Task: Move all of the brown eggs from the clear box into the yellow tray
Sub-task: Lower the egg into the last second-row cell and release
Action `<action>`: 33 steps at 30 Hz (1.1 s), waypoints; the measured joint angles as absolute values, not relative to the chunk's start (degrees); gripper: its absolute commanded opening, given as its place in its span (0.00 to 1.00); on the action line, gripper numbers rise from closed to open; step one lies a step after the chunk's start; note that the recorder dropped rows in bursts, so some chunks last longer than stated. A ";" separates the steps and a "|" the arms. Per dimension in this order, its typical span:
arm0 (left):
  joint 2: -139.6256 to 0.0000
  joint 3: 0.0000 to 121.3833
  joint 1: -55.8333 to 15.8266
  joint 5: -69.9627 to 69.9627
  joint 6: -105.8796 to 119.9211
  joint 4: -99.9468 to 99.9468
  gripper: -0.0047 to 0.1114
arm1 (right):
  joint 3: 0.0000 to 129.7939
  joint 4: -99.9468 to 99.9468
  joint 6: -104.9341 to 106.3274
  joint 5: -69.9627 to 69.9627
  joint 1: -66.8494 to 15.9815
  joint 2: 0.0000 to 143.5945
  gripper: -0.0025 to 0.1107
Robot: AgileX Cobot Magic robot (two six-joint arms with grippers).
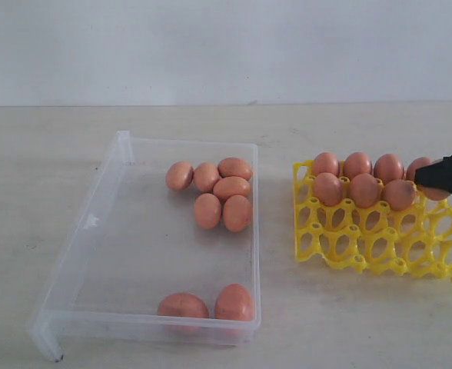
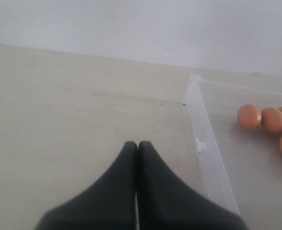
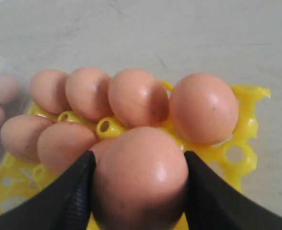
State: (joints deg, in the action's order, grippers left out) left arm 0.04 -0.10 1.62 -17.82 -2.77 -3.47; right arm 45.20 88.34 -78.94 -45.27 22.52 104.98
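- Eggs, two brown ones, side by side against the near wall of the clear box.
- Yellow tray on the table just right of the box, not touching it; open cups in its near rows.
- Farther back in the box, toward its right wall: cluster of six more eggs, touching.
- In the tray's two far rows: seven eggs seated, four behind, three in front.
- Right gripper at the right end of that front row of three: jaws spread wide, clamping an eighth egg between both fingers.
- Left gripper above the table just outside the box's wall: fingers pressed together, gripping nothing.
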 measured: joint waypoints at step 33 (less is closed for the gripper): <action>0.04 -0.10 1.62 -17.82 -2.77 -3.47 0.00 | 45.30 80.03 -67.52 -33.32 16.10 105.96 0.15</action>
